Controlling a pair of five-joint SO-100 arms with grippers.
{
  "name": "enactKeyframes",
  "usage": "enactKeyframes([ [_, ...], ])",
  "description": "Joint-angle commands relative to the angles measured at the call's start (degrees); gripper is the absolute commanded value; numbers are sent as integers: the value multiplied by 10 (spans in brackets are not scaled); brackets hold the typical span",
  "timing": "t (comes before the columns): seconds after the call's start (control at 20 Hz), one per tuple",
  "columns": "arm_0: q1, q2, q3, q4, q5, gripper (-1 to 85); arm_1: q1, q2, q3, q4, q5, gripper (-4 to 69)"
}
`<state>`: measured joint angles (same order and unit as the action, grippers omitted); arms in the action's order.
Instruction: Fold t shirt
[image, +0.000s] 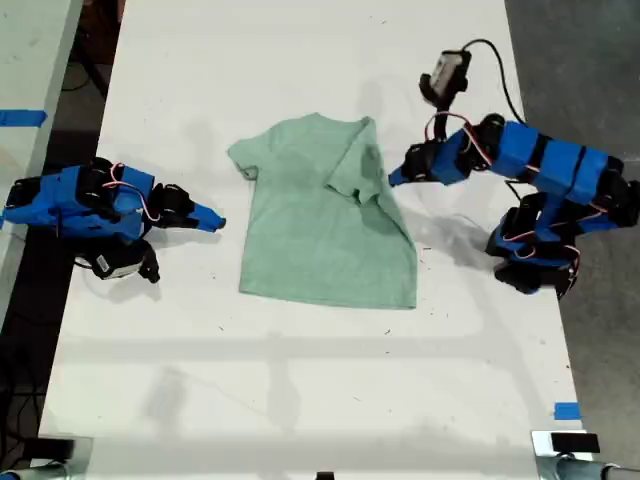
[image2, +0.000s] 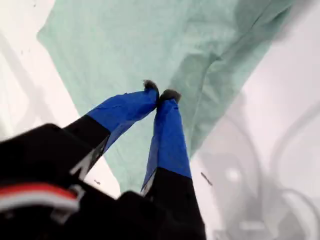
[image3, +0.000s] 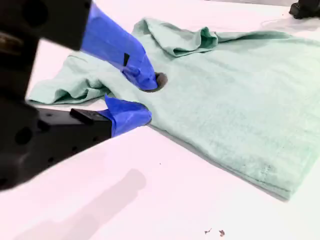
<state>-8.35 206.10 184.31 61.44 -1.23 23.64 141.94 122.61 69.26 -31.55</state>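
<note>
the t shirt (image: 320, 215) lies flat near the middle of the white worktop (image: 300, 400), neck towards the top of the exterior view. its sleeve on the exterior view's right is already turned in over the chest, while the sleeve at the exterior view's left is spread out, so i judge the side folds half done.

my first pincer (image: 395, 178) is at the right of the exterior view, by the folded sleeve. its tips are pressed together with no cloth between them.

my second pincer (image: 208, 218) lies low on the worktop at the left of the exterior view. its jaws stand narrowly apart and empty, just short of the shirt's edge.

the next move likely calls for my second pincer to slide onto the flat sleeve, pinch 1 layer only, and carry it across without dragging the body.

counted: 1 t shirt, 2 arms, 2 pincers, 1 worktop.
</note>
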Motion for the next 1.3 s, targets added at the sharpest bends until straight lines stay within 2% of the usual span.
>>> enactKeyframes([
  [0.0,6,4,4,-11,-9,73,-54,392,288,-9,74,8],
  [0.05,6,4,4,-11,-9,73,-66,551,382,28,96,9],
  [0.1,6,4,4,-11,-7,74,-76,594,434,51,110,9],
  [0.2,6,4,4,-11,-8,75,-79,588,489,21,98,9],
  [0.3,5,4,4,-11,-8,75,-37,588,542,31,112,9],
  [0.5,6,4,4,-11,-7,76,-37,589,539,67,162,9],
  [1.25,6,4,4,-11,-7,76,-54,589,541,54,149,9],
])
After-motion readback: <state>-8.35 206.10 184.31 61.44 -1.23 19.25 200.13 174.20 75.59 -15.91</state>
